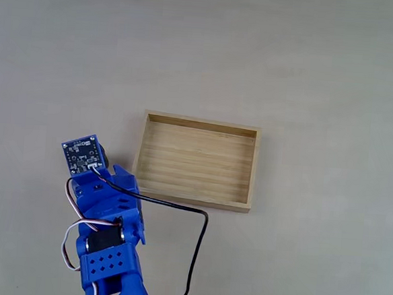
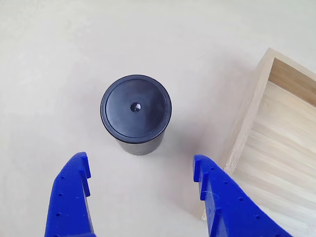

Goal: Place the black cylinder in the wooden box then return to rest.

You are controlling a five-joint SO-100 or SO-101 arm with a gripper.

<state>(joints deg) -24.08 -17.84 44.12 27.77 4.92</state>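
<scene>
Other view: gripper [image 2: 140,170] wide open, empty, straddling approach to upright black cylinder [image 2: 136,113] beside wooden box [image 2: 247,123] wall.

In the fixed view the blue arm [image 1: 105,249] runs off the bottom edge, and its circuit board [image 1: 82,155] hides all but a dark sliver of the black cylinder [image 1: 101,153]. In the other view the wooden box [image 2: 256,143] is cut by the right and bottom edges, and the gripper [image 2: 140,168] fingers by the bottom edge.
</scene>
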